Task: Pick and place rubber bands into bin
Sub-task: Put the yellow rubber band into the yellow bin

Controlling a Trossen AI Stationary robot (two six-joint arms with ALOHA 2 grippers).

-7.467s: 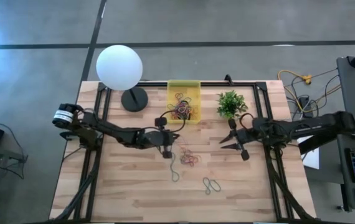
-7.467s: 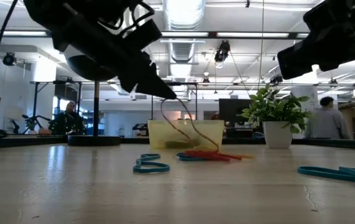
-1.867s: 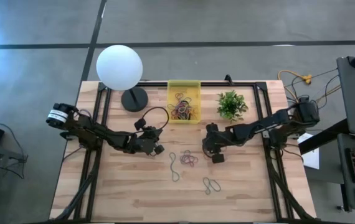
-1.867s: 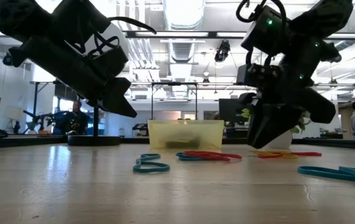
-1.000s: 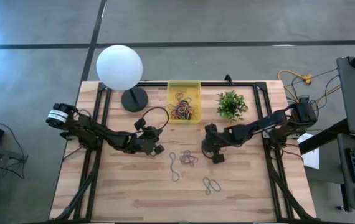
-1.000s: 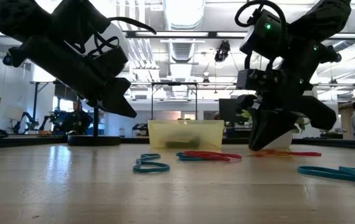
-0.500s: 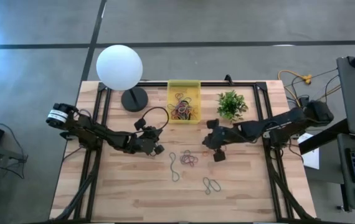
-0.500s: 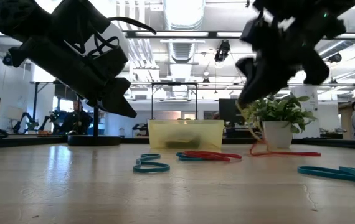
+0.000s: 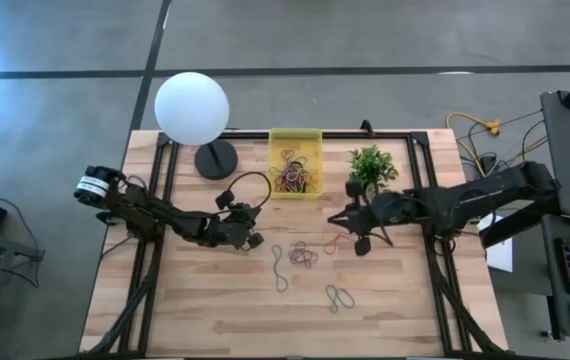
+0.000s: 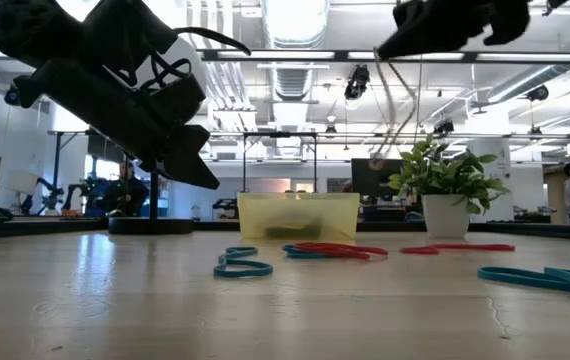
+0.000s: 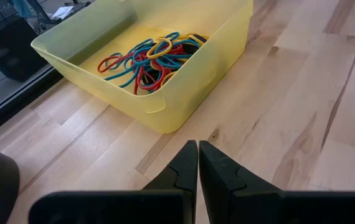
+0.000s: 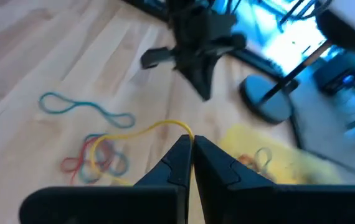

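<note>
Pale wooden planks form the table (image 9: 215, 310), which stands on a grey floor. Far left at the back, a white globe lamp (image 9: 192, 108) rises from its dark round base. Just in front of it the left gripper (image 9: 255, 240) hangs above the wood with its fingers (image 11: 187, 163) pressed together on nothing, pointing toward the bin (image 9: 294, 140). That yellow bin sits at the back middle of the table, between the lamp and a small green plant (image 9: 370, 166), and already holds a tangle of red, blue and yellow rubber bands (image 11: 152, 57). On the bare wood in front of the bin lie more loose bands: a long teal loop (image 9: 279, 267), a small red and blue cluster (image 9: 303, 254) beside it, and another teal loop (image 9: 339, 297) nearer the front edge. To the right of the cluster, in front of the plant, the right gripper (image 9: 333, 218) is raised above the table with its fingers (image 12: 180, 152) closed, pinching a yellow band (image 12: 141, 132) that curves away from the tips and dangles over the cluster. In the low view a red band (image 10: 460, 247) lies flat in front of the plant pot.
</note>
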